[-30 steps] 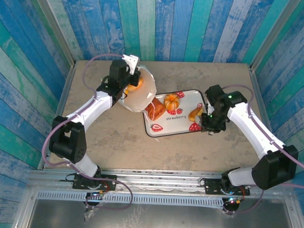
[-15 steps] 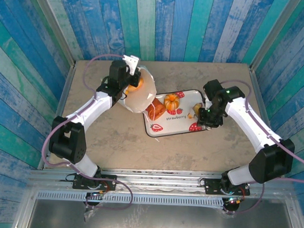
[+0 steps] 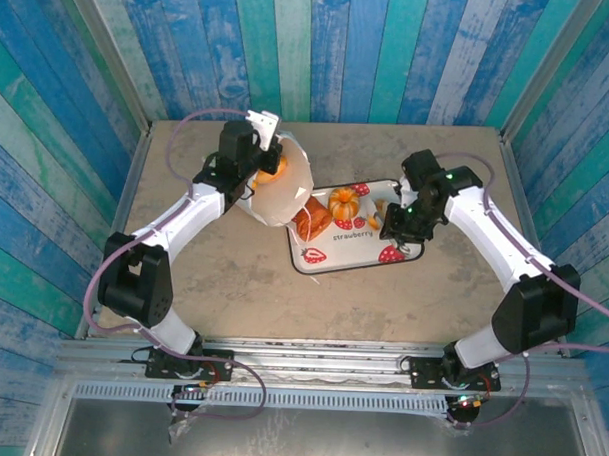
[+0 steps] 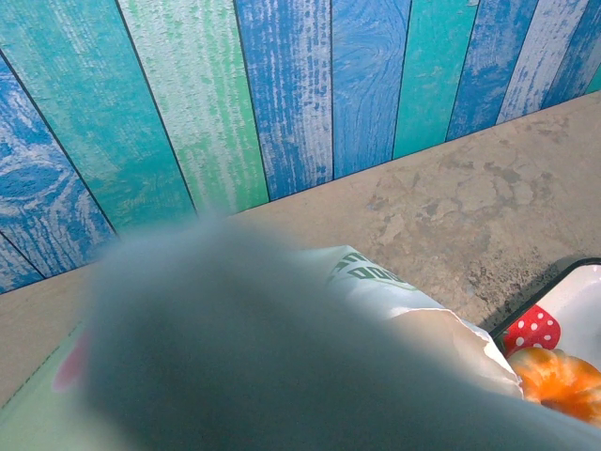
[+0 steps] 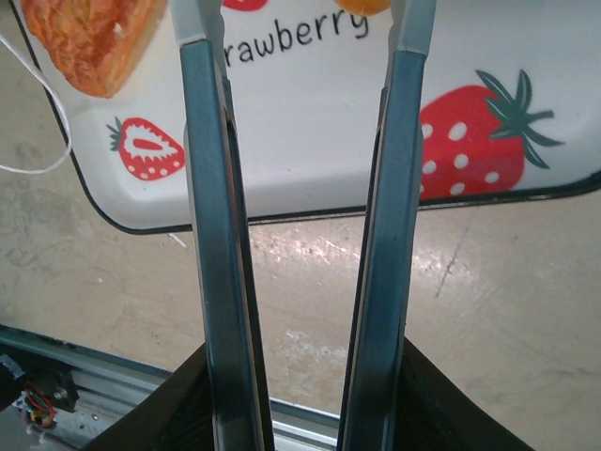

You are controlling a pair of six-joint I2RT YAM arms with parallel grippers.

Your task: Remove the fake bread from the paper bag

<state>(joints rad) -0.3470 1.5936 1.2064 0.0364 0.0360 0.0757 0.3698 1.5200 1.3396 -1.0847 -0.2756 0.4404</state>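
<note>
My left gripper (image 3: 255, 158) is shut on the rim of the white paper bag (image 3: 282, 193), which lies tipped with its mouth toward the strawberry-print tray (image 3: 369, 245). An orange piece of fake bread (image 3: 272, 168) shows inside the bag. A reddish-brown loaf (image 3: 310, 221) lies at the bag's mouth on the tray, and an orange bun (image 3: 342, 202) sits behind it. My right gripper (image 3: 389, 227) hovers open over the tray's right half, beside a small golden roll (image 3: 377, 221). In the right wrist view its fingers (image 5: 207, 188) stand apart over the tray (image 5: 300, 150) with nothing between them.
Blue and green plank walls (image 3: 321, 48) close in the table on three sides. The bag's thin white handle loop (image 5: 38, 117) trails off the tray's corner. Bare table (image 3: 232, 286) lies in front of the tray. A metal rail (image 3: 310, 353) runs along the near edge.
My right gripper has moved leftward over the tray and opened a little wider; the small golden roll still lies on the tray. The left arm and the bag have not moved.
</note>
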